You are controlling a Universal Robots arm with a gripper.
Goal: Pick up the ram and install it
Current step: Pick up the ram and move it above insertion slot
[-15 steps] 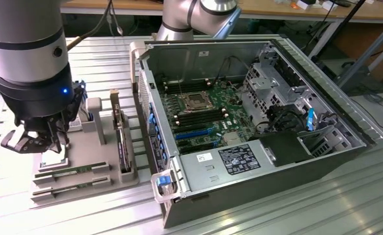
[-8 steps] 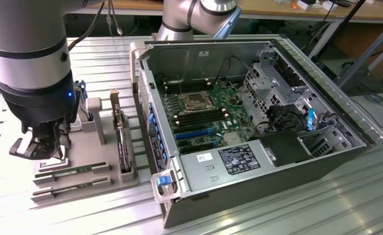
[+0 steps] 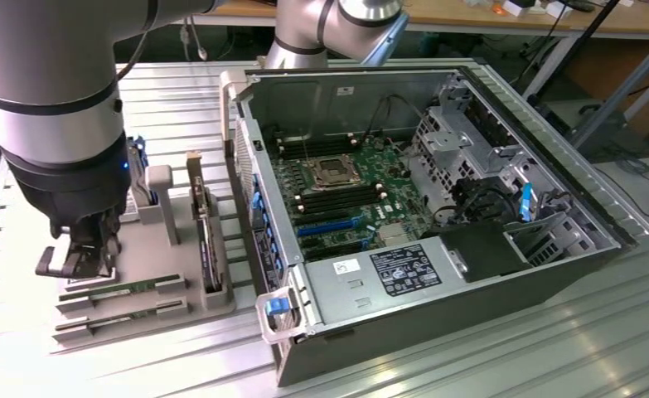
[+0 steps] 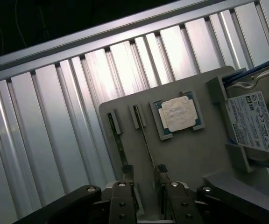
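Wrist view: the gripper (image 4: 144, 173) is hanging open over one end of the grey parts tray (image 4: 195, 158). Its fingers (image 4: 125, 179) are standing apart and hovering above the end of the ram (image 4: 147, 142), which is sitting on edge in its holder with a gap showing on either side, so nothing is being pinched. A second, matching stick (image 4: 118, 140) is lying parallel just beside it, closer to the tray's edge. Both sticks are occupying the end of the tray away from the hard drive (image 4: 253, 121), with the square processor chip (image 4: 177, 114) resting between them and the drive. Exterior view: the arm is holding the gripper above that same end of the tray, while the open computer case (image 3: 346, 294) is standing beside the tray on the exterior view's right, its motherboard (image 3: 352, 186) facing upward and the dark memory slots (image 3: 326, 201) looking empty. Judged progress: the approach is still under way, the grasp is not yet closed, and both pick-up and installation are outstanding.
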